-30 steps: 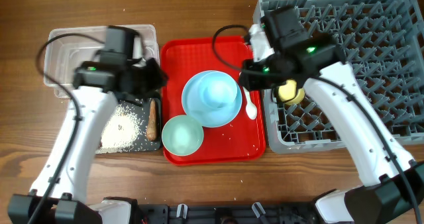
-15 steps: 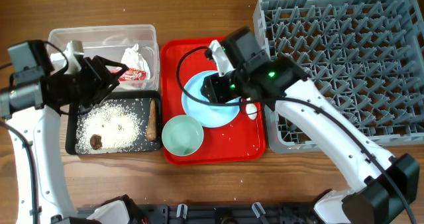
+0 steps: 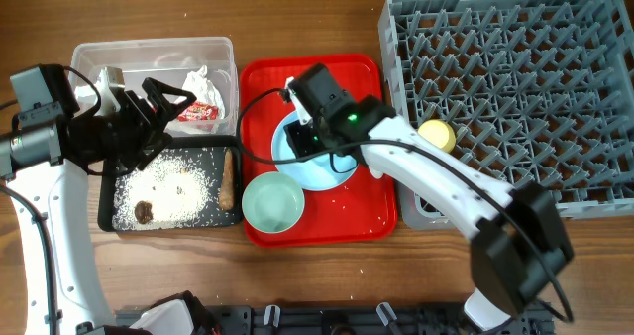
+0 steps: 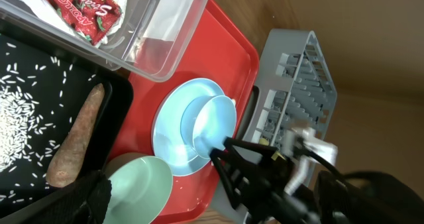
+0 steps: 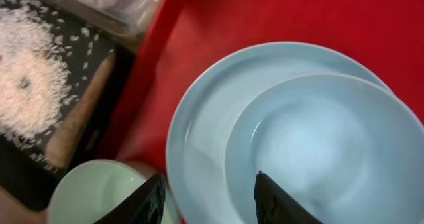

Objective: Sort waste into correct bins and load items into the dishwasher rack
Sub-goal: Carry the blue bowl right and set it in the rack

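Right tool now astride blue cup rim

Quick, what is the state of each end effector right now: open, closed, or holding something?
Left end effector: open, holding nothing.
Right end effector: open, empty, above the light blue cup.
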